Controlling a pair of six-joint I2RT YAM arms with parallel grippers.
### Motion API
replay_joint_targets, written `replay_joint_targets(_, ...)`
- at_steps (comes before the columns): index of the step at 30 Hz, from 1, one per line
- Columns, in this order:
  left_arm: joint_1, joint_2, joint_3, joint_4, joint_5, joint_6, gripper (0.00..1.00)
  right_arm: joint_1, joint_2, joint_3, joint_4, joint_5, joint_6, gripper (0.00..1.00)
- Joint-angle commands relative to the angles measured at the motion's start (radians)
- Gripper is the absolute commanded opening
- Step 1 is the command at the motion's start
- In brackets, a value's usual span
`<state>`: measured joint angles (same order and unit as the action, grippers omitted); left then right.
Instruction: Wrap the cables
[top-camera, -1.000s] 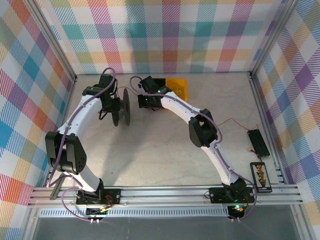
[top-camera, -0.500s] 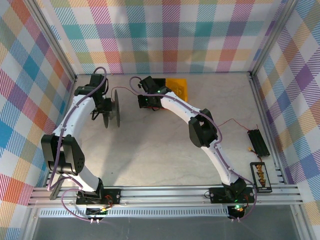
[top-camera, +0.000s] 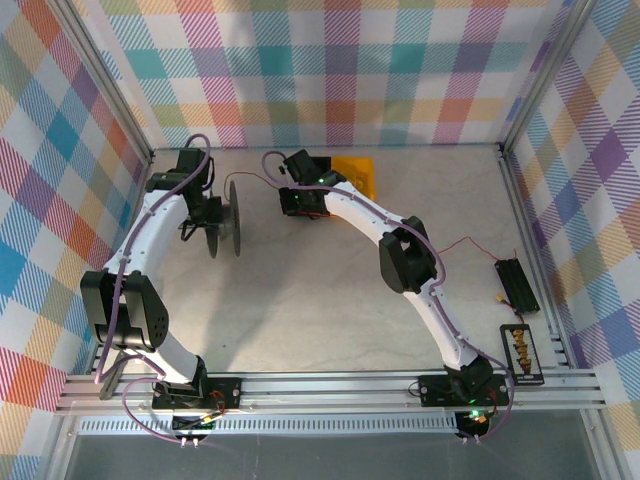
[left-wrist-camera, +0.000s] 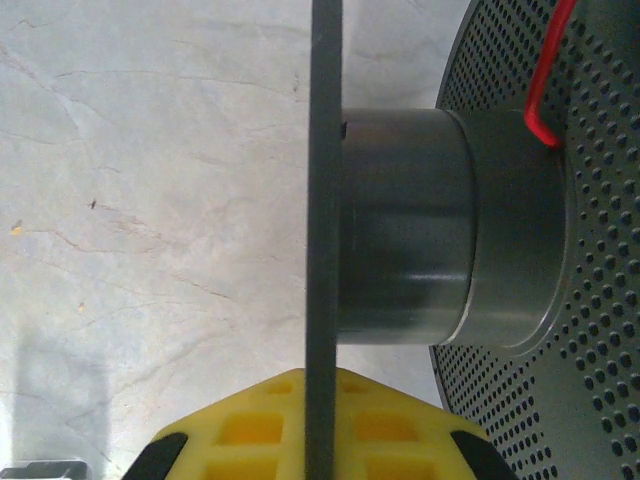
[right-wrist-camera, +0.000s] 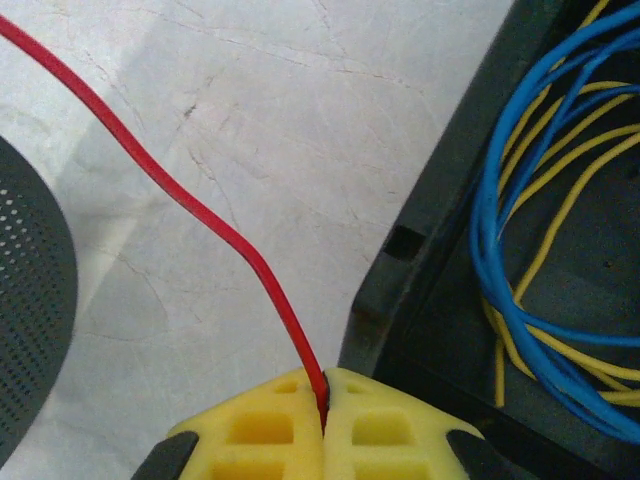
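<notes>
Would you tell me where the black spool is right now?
In the top view the black spool stands on edge at the table's far left, one flange clamped by the left gripper, the right gripper just to its right.

Your right gripper (right-wrist-camera: 324, 402) is pinching the red wire (right-wrist-camera: 200, 209) beside a black tray (right-wrist-camera: 425, 260) holding blue and yellow wires (right-wrist-camera: 490, 240).

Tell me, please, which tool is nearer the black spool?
Left: the left tool grips the spool by one flange; the right tool pinches the red wire apart from it, beside the black bin.
</notes>
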<state>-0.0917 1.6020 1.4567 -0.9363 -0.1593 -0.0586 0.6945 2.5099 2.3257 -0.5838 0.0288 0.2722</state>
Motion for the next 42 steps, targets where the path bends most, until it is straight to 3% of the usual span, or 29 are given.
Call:
replay_joint_targets(1, -0.039, 0.018, 0.016, 0.056, 0.021, -0.005, 0.0, 0.012, -0.024, 0.086, -0.034, -0.029, -0.031, 0.0)
replay_joint_targets(16, -0.079, 0.057, 0.03, 0.099, 0.02, -0.027, 0.0, 0.042, 0.013, 0.13, -0.099, -0.053, -0.048, 0.0)
replay_joint_targets(35, -0.088, 0.069, 0.04, 0.135, 0.002, -0.066, 0.0, 0.051, -0.029, -0.025, -0.042, -0.029, -0.018, 0.0)
replay_joint_targets(37, -0.091, 0.07, 0.038, 0.14, 0.003, -0.066, 0.05, 0.051, -0.029, -0.023, -0.04, -0.028, -0.019, 0.0)
replay_joint_targets(42, -0.092, 0.06, 0.038, 0.16, 0.007, -0.068, 0.08, 0.051, -0.033, -0.017, -0.041, -0.02, -0.027, 0.0)
